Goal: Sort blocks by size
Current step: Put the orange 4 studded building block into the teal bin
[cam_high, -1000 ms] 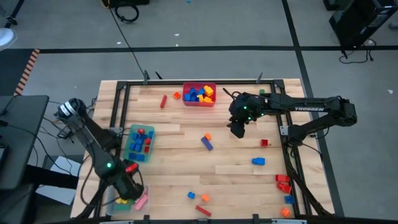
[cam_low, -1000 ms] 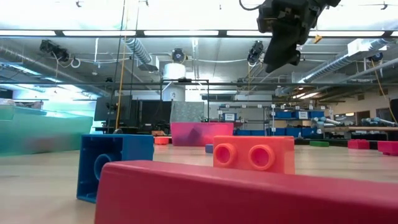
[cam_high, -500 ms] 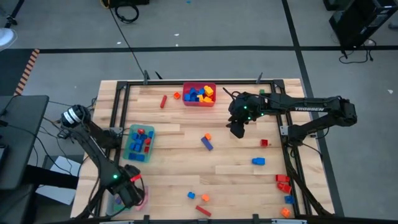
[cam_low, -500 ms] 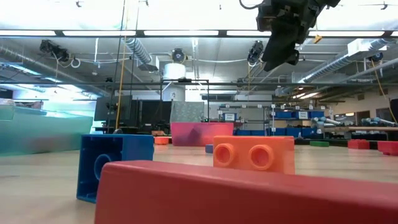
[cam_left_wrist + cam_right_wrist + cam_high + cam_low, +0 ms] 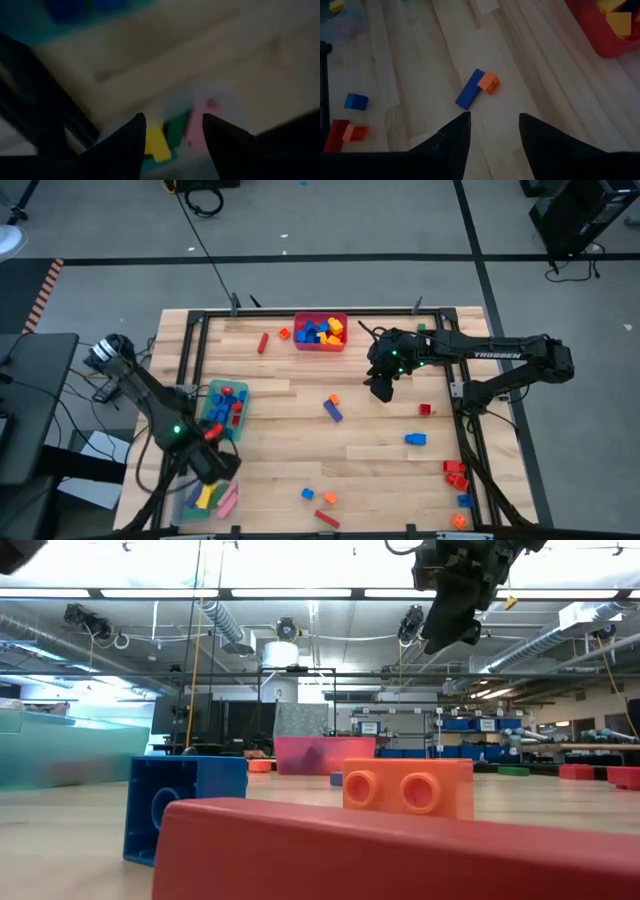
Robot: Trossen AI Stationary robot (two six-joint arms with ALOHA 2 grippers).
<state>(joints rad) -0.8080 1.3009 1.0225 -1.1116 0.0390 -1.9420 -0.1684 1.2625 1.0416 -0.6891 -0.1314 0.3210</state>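
Meanwhile, left claw (image 5: pixel 212 464) gapes empty above the clear bin (image 5: pixel 207 498) at seven o'clock; right claw (image 5: pixel 383 387) hangs open, empty.

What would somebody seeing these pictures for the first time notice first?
Probably the red bin at the table's far edge, heaped with blue and yellow blocks, and the teal bin on the left side holding blue and red ones. Next, the loose blocks strewn across the wood, such as the long blue block with the small orange block touching it mid-table. The right end effector hangs open above the table, right of that pair.
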